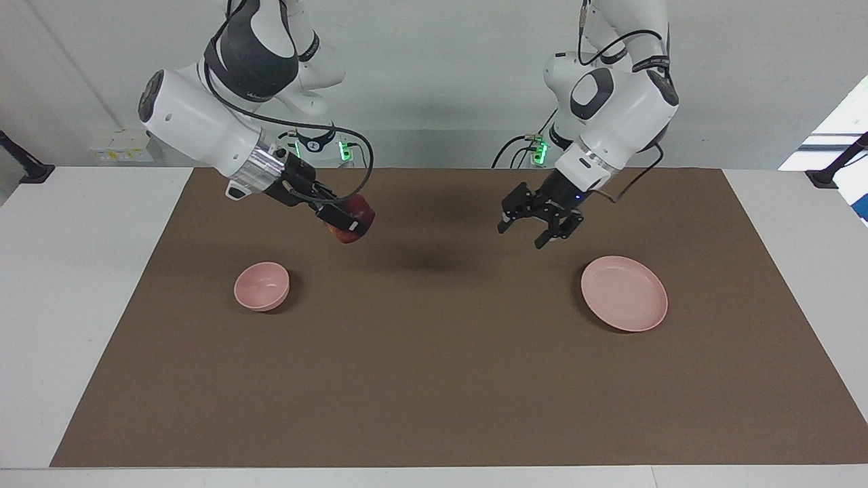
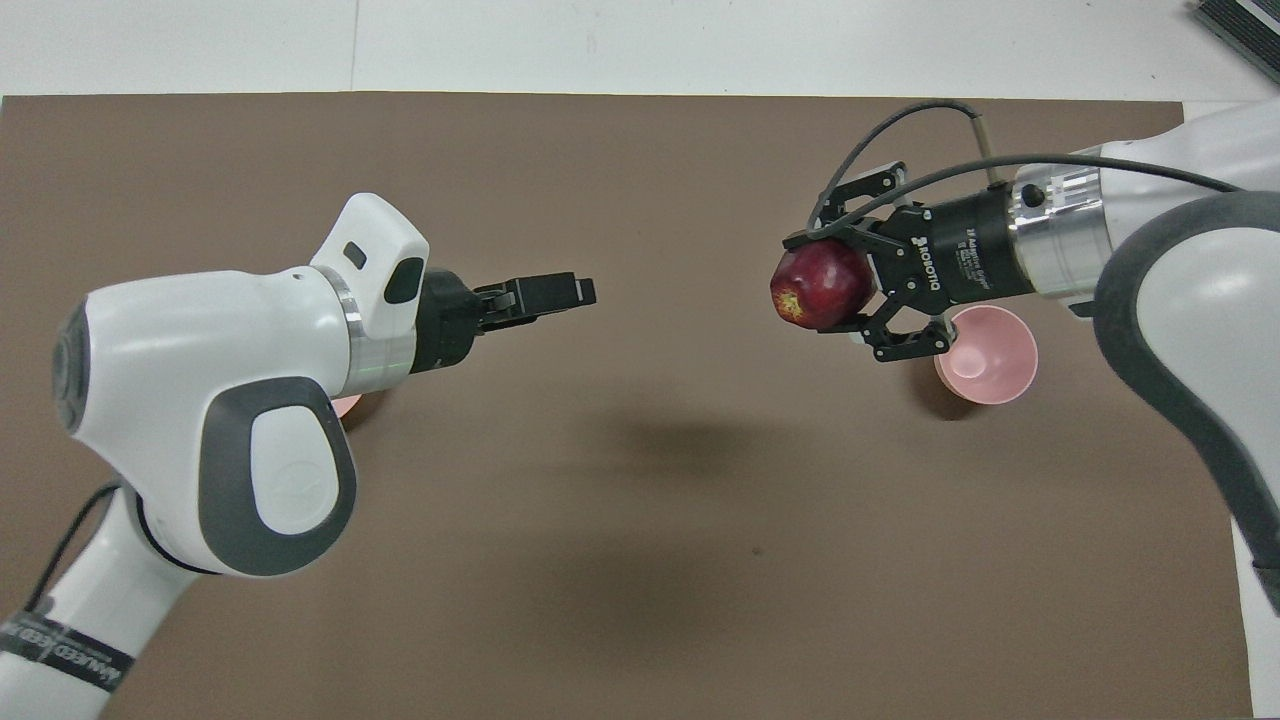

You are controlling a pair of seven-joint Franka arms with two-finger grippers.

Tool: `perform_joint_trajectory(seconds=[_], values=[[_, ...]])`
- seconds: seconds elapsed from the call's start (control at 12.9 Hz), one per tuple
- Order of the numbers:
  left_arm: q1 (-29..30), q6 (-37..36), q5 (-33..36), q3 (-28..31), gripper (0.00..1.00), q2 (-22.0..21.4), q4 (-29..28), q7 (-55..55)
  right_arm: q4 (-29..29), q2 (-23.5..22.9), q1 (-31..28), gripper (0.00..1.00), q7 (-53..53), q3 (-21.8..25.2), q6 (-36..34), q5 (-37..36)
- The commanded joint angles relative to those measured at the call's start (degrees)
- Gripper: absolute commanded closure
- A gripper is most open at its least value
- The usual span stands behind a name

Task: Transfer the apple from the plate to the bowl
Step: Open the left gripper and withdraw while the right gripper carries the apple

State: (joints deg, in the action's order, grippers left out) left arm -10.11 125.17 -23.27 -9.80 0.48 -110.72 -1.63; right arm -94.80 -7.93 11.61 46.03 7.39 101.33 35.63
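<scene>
Pinching the apple (image 1: pixel 354 224) over bare surface (image 1: pixel 434 379) near the bowl (image 1: pixel 262 286), the right claw (image 1: pixel 347 222) hangs; left claw (image 1: pixel 540 227) spread by the plate (image 1: pixel 624 293).

A white table (image 1: pixel 88 285) fills most of the facing view, covered across its middle by a large brown mat (image 1: pixel 434 379). Two pink dishes rest on the mat: a small deep bowl (image 1: pixel 262 287) at centre left of the frame, and a wide flat plate (image 1: pixel 624 293) at centre right, well apart.
</scene>
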Motion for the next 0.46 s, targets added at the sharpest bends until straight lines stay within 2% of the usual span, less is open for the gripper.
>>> perform_joint_trajectory(seconds=[0.0,0.23,0.39], values=[[3.77,-12.63,13.56,-0.57,0.0,0.31,8.21,0.13,-2.92,0.63,-1.5,1.0,-9.6,-0.27,0.26,-8.18],[6.5,-25.38,19.21,-0.57,0.0,-0.56,17.87,0.48,-10.21,0.63,-3.6,1.0,-25.51,-0.18,6.39,-15.56],[7.91,-35.13,20.01,-0.49,0.0,-0.3,25.78,0.48,-11.37,-0.15,-5.89,1.0,-34.3,-0.18,8.17,-21.28]])
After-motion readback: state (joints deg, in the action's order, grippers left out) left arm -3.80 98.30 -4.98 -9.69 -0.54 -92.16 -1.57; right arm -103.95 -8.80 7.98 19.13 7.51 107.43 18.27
